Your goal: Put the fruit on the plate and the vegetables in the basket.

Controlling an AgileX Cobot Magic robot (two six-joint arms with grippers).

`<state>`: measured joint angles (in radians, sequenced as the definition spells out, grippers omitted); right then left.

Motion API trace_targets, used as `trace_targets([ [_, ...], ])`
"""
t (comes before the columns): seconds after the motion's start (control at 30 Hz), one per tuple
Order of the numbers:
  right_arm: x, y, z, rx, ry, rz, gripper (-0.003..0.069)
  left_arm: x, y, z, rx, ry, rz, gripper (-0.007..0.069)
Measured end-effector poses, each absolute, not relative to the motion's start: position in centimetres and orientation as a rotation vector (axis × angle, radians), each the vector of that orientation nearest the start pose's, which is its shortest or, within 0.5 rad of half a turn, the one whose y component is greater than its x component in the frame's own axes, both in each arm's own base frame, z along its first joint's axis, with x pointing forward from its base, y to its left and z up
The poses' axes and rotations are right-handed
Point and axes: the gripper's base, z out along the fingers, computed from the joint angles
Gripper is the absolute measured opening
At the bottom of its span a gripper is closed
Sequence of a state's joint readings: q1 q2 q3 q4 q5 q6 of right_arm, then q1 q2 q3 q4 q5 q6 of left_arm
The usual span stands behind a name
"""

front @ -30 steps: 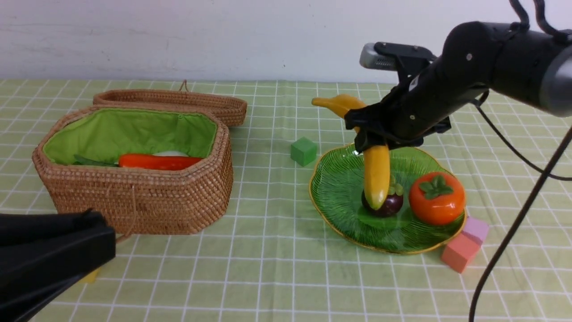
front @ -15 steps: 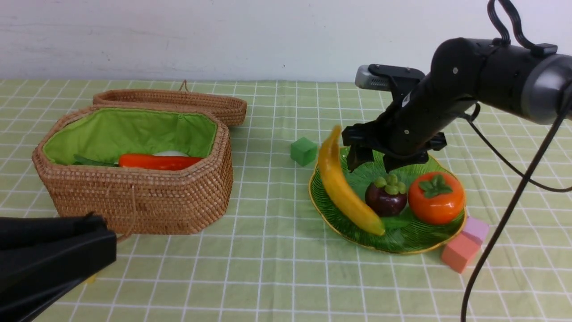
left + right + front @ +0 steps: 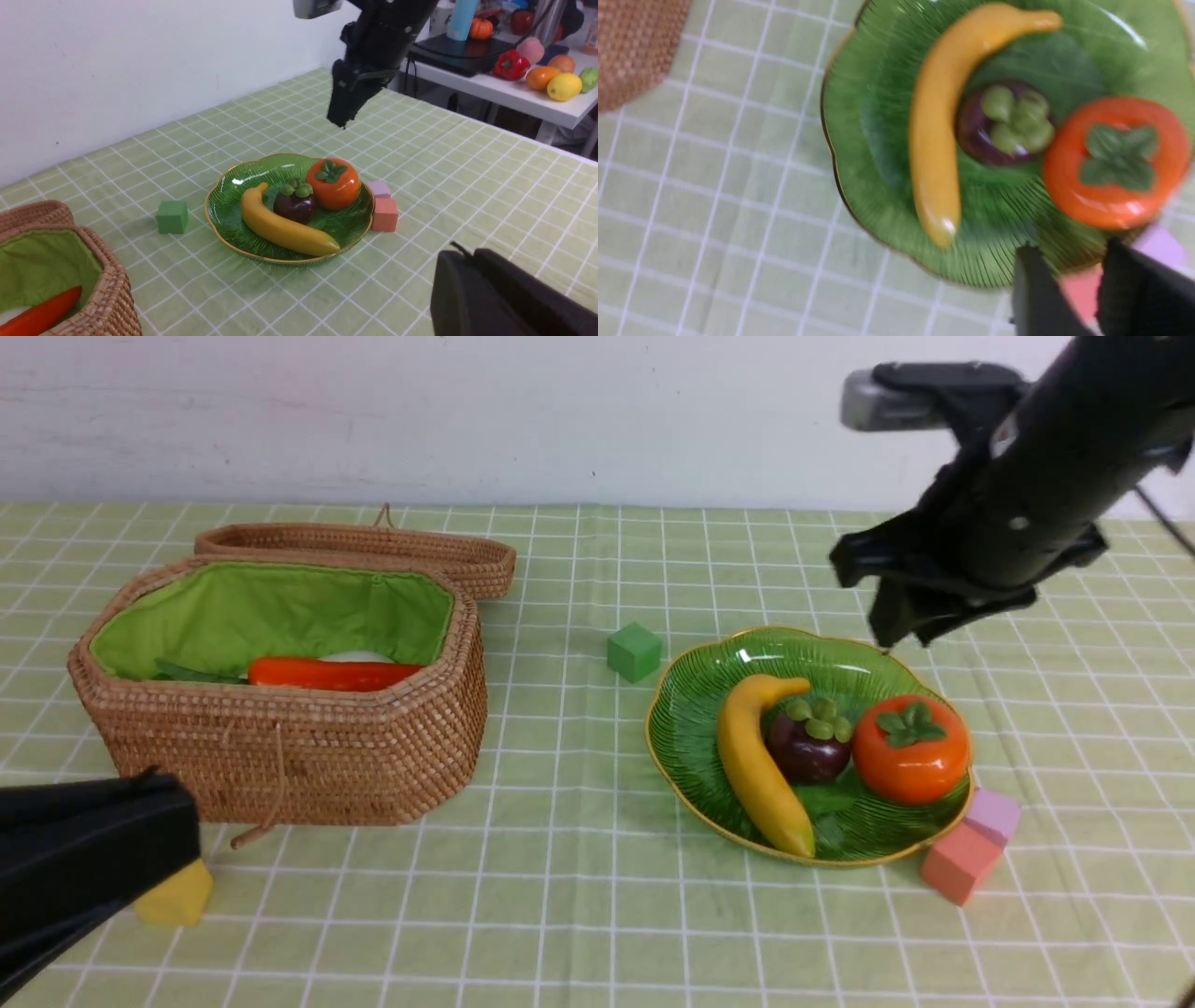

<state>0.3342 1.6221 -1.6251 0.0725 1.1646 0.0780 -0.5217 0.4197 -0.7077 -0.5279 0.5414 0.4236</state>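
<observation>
The yellow banana [image 3: 758, 767], the purple mangosteen [image 3: 808, 747] and the orange persimmon [image 3: 911, 753] lie together on the green glass plate [image 3: 691, 728]. They also show in the right wrist view, with the banana [image 3: 938, 130] beside the mangosteen [image 3: 1004, 123]. My right gripper [image 3: 901, 637] hangs open and empty above the plate's far right rim. The wicker basket [image 3: 308, 756] stands open at the left. It holds the red pepper [image 3: 327, 673] and the white radish [image 3: 356, 656]. The eggplant is hidden. My left gripper [image 3: 182, 845] is shut and empty, raised in front of the basket.
A green block [image 3: 634, 651] sits between basket and plate. A pink block [image 3: 960, 863] and a lilac block [image 3: 994, 814] touch the plate's near right rim. A yellow block [image 3: 173, 896] lies in front of the basket. A side table [image 3: 514, 88] with other toy produce stands beyond the table's right edge.
My right gripper let go of the banana, which now lies flat on the plate, then rose and moved right. My left gripper drew back a little, uncovering the yellow block.
</observation>
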Motion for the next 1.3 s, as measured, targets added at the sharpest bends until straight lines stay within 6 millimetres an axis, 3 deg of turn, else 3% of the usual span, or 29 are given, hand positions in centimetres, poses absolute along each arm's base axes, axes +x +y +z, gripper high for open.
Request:
trace_targets([
  [0.03,31.0,11.3,37.6,-0.329,2.641,0.224,0.0097,4.2,-5.1,37.4,0.584,1.581,-0.65,-0.0013],
  [0.1,29.3,10.7,38.6,-0.328,2.629,0.224,0.005,3.7,-4.8,36.8,0.568,1.564,-0.655,-0.0013],
  [0.13,26.9,9.9,39.5,-0.314,2.615,0.229,0.0,2.7,-4.1,36.0,0.548,1.527,-0.662,-0.0013],
  [0.27,20.7,7.7,40.2,-0.214,2.587,0.266,-0.0016,1.0,-3.0,32.8,0.479,1.471,-0.698,-0.0013],
  [0.37,16.8,6.5,39.3,-0.154,2.582,0.3,-0.0015,0.7,-2.6,31.0,0.426,1.459,-0.732,-0.0013],
  [0.47,12.1,5.0,36.9,-0.056,2.583,0.356,-0.0008,1.6,-2.9,28.5,0.377,1.492,-0.74,-0.0013],
  [0.6,8.8,3.9,34.7,-0.001,2.53,0.396,-0.0008,2.3,-3.0,27.0,0.357,1.517,-0.727,-0.0013],
  [0.83,7.0,3.2,32.2,0.0,2.488,0.398,-0.0001,2.8,-3.2,25.5,0.349,1.556,-0.722,-0.0013],
  [1.3,6.7,2.7,32.0,0.008,2.492,0.35,0.0008,3.0,-3.4,24.4,0.362,1.602,-0.721,-0.0013],
])
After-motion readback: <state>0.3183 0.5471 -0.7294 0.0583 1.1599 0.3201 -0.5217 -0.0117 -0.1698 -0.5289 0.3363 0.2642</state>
